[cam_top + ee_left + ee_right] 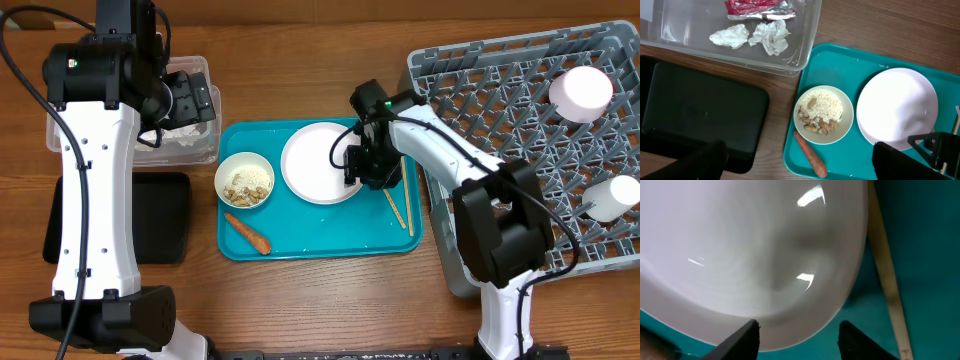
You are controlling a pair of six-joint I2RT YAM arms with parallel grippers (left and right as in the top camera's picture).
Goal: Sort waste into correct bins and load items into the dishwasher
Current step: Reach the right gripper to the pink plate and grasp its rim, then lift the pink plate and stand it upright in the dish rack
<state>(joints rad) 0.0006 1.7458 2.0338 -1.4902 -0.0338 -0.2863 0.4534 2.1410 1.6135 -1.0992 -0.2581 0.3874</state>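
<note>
- Plate (310, 160) lies flat in the teal tray (320, 230). Its rim is straddled by the right gripper (801, 332), jaws partly spread with nothing pinched, presumably for a lift to the dish rack (480, 80).
- Left gripper (800, 155) is held spread wide and empty over the tub (807, 45), apparently out of the way.
- Foil wrapper (757, 7) and crumpled paper (771, 36) in the tub are shown clearly only by the left wrist view. The gap at the rim is shown only by the right wrist view.

We see a glossy, smooth plate (765, 255), a smooth teal plastic tray (835, 65), a clear plastic tub (810, 40) holding crumpled paper (771, 38) and shiny foil (757, 7), and a wood-grain worktop (330, 300).
</note>
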